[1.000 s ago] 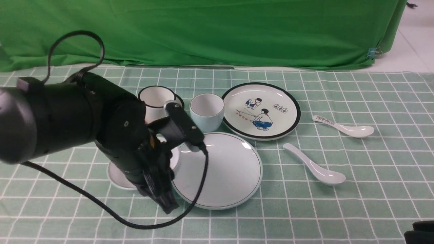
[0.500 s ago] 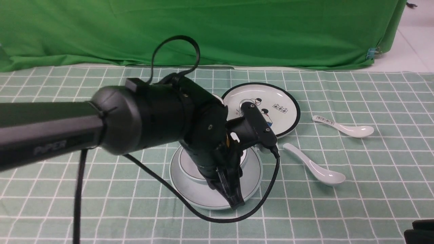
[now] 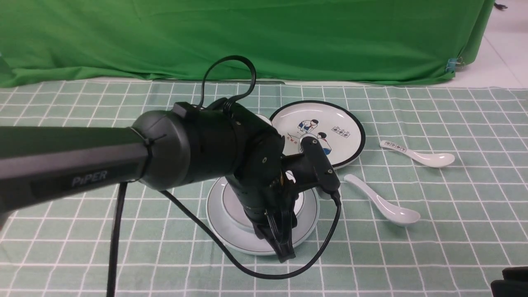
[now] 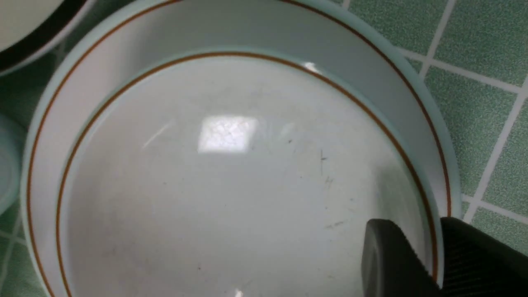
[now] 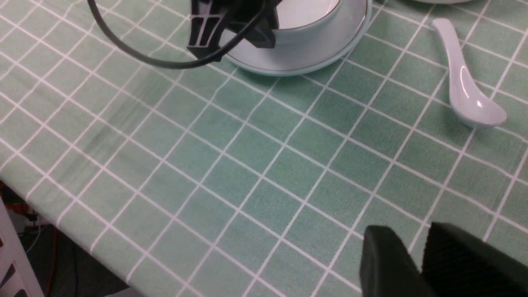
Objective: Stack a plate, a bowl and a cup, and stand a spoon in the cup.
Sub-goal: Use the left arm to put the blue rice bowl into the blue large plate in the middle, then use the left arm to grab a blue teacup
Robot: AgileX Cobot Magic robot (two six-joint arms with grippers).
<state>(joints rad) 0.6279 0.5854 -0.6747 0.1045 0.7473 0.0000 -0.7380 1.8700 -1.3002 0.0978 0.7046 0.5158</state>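
Observation:
The pale bowl [image 3: 233, 204] sits inside the plain plate [image 3: 243, 246] at the table's middle. My left gripper [image 3: 284, 249] points down over their near edge. In the left wrist view the bowl [image 4: 231, 173] fills the frame, and my left gripper [image 4: 429, 231] straddles its rim, one finger inside and one outside, slightly open. My left arm hides almost all of the cup in the front view. The plain white spoon [image 3: 381, 201] lies right of the plate. My right gripper [image 5: 414, 237] hovers high over the cloth near the front edge, slightly open and empty; the spoon [image 5: 466, 82] lies ahead of it.
A black-rimmed plate with cartoon children [image 3: 338, 123] lies behind the stack. A spoon with dark marks on its handle [image 3: 416, 154] lies at the right. The left arm's cable [image 3: 264, 274] loops over the cloth before the plate. The table's near edge [image 5: 62, 218] shows in the right wrist view.
My left arm carried the bowl rightward from beside the plate onto it. The bowl now rests in the plate and the jaws have eased apart around its rim.

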